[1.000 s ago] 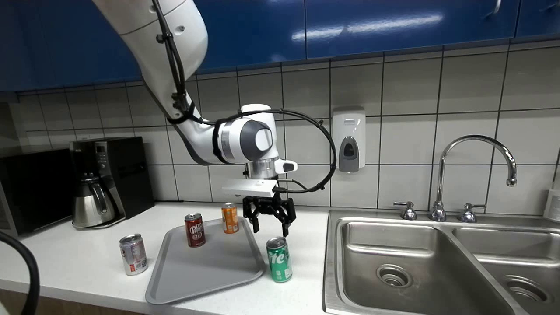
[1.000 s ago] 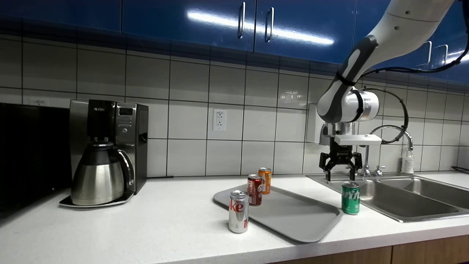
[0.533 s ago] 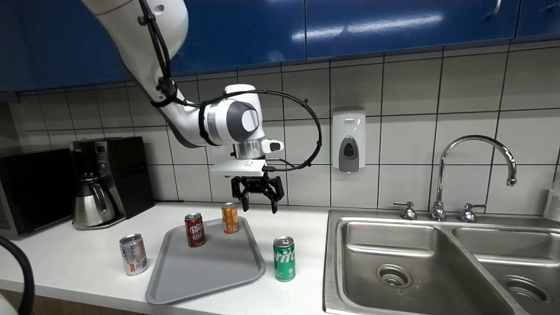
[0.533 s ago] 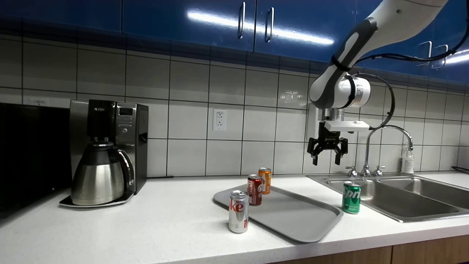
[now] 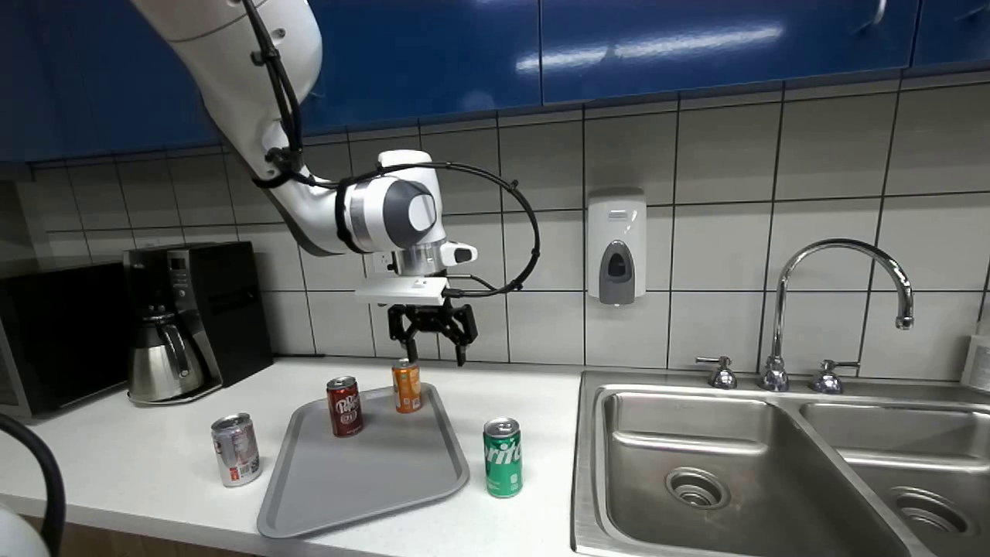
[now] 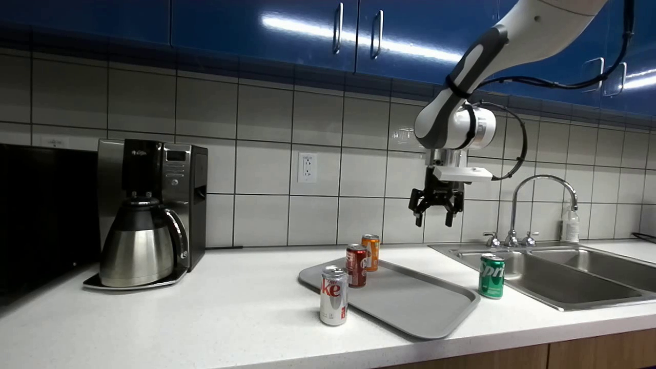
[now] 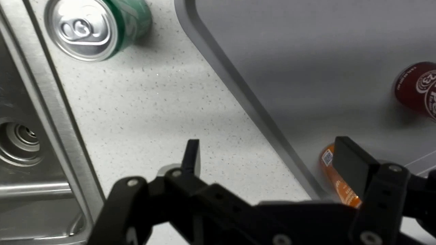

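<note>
Gripper (image 5: 436, 359) up high, fingers (image 7: 354, 166) spread wide, nothing between them

Whole arm (image 5: 232, 85) has swung up and across in the last second. Down below: the counter (image 6: 230, 318) with the sink (image 5: 590, 464) set into it, then the tray (image 5: 363, 480) carrying Dr Pepper (image 5: 345, 406) and the orange can (image 5: 406, 387), both upright. Silver can (image 6: 333, 295) stands off the tray but near it. Sprite (image 5: 503, 458) is on the counter between tray and sink, touching neither. A second ago the fingers were right by its top and it looked slightly tipped; now it's straight up and the gripper is well away, so my read is it's been let go and nothing's being handled.

Tough to make out: how high the gripper hangs, and whether it's over tray or counter. In the wrist view one finger hides part of the orange can, Dr Pepper runs off the edge, Sprite's lid is clipped and the silver can doesn't show.
</note>
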Controlling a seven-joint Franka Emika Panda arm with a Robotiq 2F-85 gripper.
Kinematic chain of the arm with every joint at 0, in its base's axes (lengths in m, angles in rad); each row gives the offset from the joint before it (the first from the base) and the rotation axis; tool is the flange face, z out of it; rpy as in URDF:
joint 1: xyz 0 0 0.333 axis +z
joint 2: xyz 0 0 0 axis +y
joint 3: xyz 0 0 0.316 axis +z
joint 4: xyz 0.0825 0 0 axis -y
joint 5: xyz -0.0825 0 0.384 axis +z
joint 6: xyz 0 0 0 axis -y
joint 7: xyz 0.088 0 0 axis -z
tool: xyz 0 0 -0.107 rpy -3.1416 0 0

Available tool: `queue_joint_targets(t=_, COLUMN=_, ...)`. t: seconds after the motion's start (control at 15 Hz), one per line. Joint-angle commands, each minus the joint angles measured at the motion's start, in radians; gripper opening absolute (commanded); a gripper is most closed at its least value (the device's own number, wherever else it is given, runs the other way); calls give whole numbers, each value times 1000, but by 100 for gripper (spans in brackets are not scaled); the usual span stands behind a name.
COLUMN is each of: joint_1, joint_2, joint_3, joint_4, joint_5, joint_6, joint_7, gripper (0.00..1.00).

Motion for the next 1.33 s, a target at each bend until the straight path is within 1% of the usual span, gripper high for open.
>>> queue_joint_targets(t=0.0, joint_1=5, joint_2=73, joint_3=19, joint_4=108, joint_5=24, joint_6=-45, joint_7=-20, gripper=100)
queue_joint_targets(t=0.6, joint_1=30, joint_2=213, joint_3=46, joint_4=268, joint_5=29, joint_6=-55, joint_7=13, gripper=100)
queue_joint_targets(t=0.87, joint_1=55, joint_2=268, joint_3=54, joint_4=343, joint_5=24, joint_6=-69, joint_7=35, gripper=100)
queue_joint_targets(t=1.27, joint_1=100, joint_2=357, joint_3=56, joint_4=473, joint_5=8, joint_6=-120, joint_7=79, gripper=100)
